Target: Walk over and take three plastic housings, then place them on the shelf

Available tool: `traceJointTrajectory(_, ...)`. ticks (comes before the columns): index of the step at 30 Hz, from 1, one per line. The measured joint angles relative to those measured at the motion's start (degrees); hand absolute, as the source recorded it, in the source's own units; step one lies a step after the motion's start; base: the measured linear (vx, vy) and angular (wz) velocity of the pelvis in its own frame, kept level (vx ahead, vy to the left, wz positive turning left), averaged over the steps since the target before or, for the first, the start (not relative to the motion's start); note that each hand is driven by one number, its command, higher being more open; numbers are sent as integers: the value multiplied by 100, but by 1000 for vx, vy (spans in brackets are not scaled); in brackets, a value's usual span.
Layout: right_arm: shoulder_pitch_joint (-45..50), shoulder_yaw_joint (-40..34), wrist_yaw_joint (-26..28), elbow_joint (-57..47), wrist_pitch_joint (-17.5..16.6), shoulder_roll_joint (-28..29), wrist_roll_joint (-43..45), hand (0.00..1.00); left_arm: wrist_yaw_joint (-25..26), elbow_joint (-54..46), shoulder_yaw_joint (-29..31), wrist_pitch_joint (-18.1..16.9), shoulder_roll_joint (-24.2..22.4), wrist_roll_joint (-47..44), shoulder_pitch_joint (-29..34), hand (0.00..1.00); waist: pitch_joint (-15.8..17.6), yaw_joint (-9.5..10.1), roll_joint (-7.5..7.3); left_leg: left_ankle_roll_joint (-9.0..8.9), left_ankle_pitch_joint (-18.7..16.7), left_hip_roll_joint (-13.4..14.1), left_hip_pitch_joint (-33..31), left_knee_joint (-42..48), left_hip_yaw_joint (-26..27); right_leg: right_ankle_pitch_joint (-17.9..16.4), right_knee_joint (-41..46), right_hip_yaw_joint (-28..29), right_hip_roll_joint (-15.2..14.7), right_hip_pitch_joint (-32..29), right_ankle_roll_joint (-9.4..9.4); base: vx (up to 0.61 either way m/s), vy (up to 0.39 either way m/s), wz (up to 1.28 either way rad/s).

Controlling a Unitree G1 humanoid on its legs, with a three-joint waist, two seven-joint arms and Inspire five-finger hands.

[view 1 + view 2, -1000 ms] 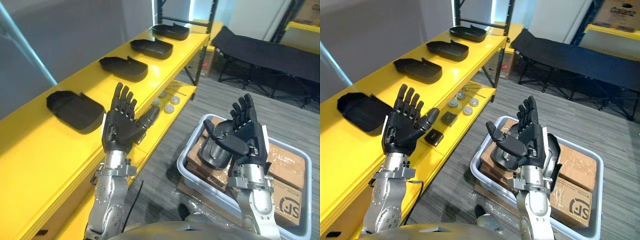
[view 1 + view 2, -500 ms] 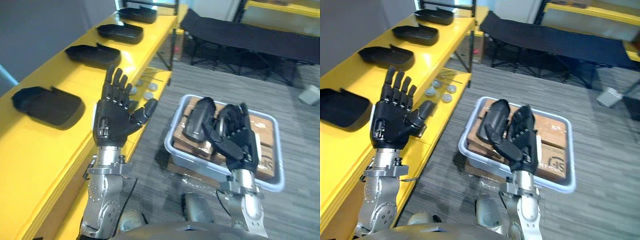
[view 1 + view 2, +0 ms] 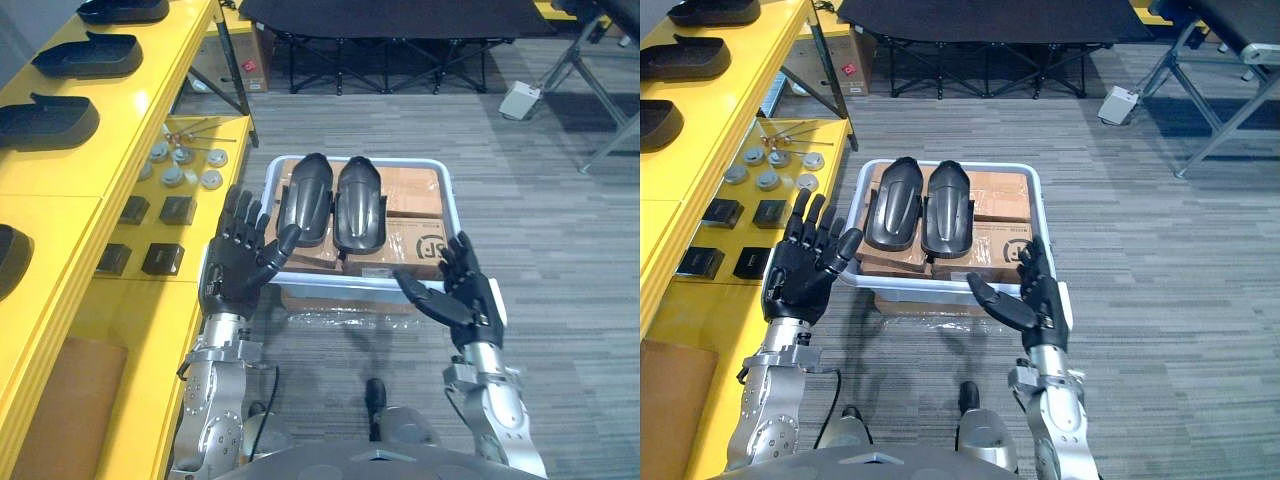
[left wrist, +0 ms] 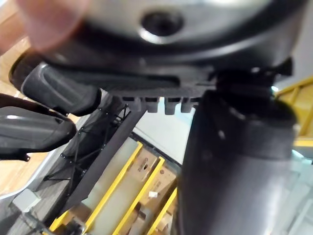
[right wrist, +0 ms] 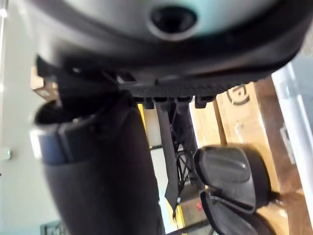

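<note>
So the view has swung hard since a second ago. Back then it looked along the yellow shelf (image 3: pixel 60 190) with both hands held up high; now it looks down at the floor ahead, with the bin in the middle. That's the camera moving, not the stuff. The hands sit lower in the picture than before and are just as spread as they were.

Far left, the shelf housings (image 3: pixel 85 55) sit in a row on the top level. On the lower level there's a bunch of small round parts (image 3: pixel 180 165) and a few black blocks (image 3: pixel 162 258).

Next over is the left hand (image 3: pixel 238 268), fingers splayed and holding nothing, up in front of the near left corner of the grey bin (image 3: pixel 451 215).

The bin is on the floor, packed with cardboard boxes (image 3: pixel 415 235). On top of those lie the 2 bin housings (image 3: pixel 305 198), side by side and just about touching. They're glossy black, long rounded shells with a ridge down the middle, dome side up, long way pointing away from the robot.

The right hand (image 3: pixel 462 298) is at the near right corner of the bin, fingers apart and empty.
</note>
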Motion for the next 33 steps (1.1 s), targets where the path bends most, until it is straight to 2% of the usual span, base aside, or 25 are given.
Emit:
traceJointTrajectory(5, -23, 43, -353, 25, 19, -26, -2, 100, -9, -6, -105, -67, 152, 267, -111, 100, 4, 6, 13, 9, -69, -344, 37, -76, -144, 174, -169, 141, -318, -48, 171, -10, 109, -19)
traceJointTrajectory(7, -371, 23, -644, 447, 40, 40, -56, 100, 33, -3, -134, -43, 237, 629, -146, 100, 32, 22, -9, -201, -254, -396, 61, -190, -214, 448, -219, 141, -360, -103, 306, -14, 116, -8)
traceJointTrajectory(10, -1077, -287, -1144, 1235, 59, 100, -214, 100, 113, -2, -335, 95, 516, 1102, -504, 100, 184, 167, -82, -342, -380, -491, -107, -135, -311, 748, -406, 57, -456, -114, 388, -14, 120, -2)
traceJointTrajectory(12, -1515, -515, -1395, 1522, 101, 56, -294, 100, 120, -1, -366, 175, 613, 1193, -767, 100, 308, 158, -120, -405, -434, -549, -357, 38, -433, 841, -480, -78, -525, -172, 414, -86, 103, 23)
traceJointTrajectory(13, -2052, -712, -1685, 1745, 151, -72, -292, 100, 121, -1, -363, 194, 678, 1199, -1020, 100, 472, 174, -154, -366, -487, -586, -674, 280, -532, 907, -483, -142, -571, -317, 436, -156, 118, 35)
traceJointTrajectory(16, -3008, -1022, -2049, 2095, 213, -533, -283, 100, 122, 21, -366, 290, 752, 1200, -1360, 100, 771, 242, -147, -340, -520, -627, -1076, 581, -650, 1032, -491, -202, -615, -524, 440, -145, 78, 18)
traceJointTrajectory(17, -3601, -1185, -2211, 2370, 288, -927, -285, 100, 120, 192, -471, 306, 828, 1194, -1613, 100, 917, 321, -77, -343, -565, -627, -1319, 779, -751, 1090, -510, -263, -614, -612, 450, -162, 61, 19)
traceJointTrajectory(18, -3835, -1217, -2271, 2503, 327, -1094, -285, 100, 117, 259, -506, 321, 848, 1189, -1693, 100, 956, 326, -48, -342, -576, -628, -1422, 852, -806, 1116, -526, -309, -612, -641, 460, -128, 39, 24)
traceJointTrajectory(20, -4573, -1187, -2356, 2991, 603, -1594, -325, 100, 75, 475, -631, 413, 875, 1172, -1854, 100, 1004, 392, 6, -341, -582, -632, -1726, 1001, -911, 1193, -569, -377, -597, -798, 453, -100, 23, 19)
traceJointTrajectory(25, -5791, -729, -2255, 4108, 909, -2376, -311, 100, -79, 1054, -967, 444, 893, 1133, -2211, 100, 1137, 561, 170, -321, -607, -639, -2300, 1311, -1172, 1266, -546, -594, -566, -1085, 439, -62, 17, 19)
traceJointTrajectory(33, -6933, -207, -1883, 5325, 1335, -2841, -265, 100, -66, 1771, -1088, 419, 858, 922, -3098, 100, 1282, 840, 376, -234, -687, -664, -2992, 1780, -1391, 1284, -240, -788, -573, -1570, 445, -55, 31, 8)
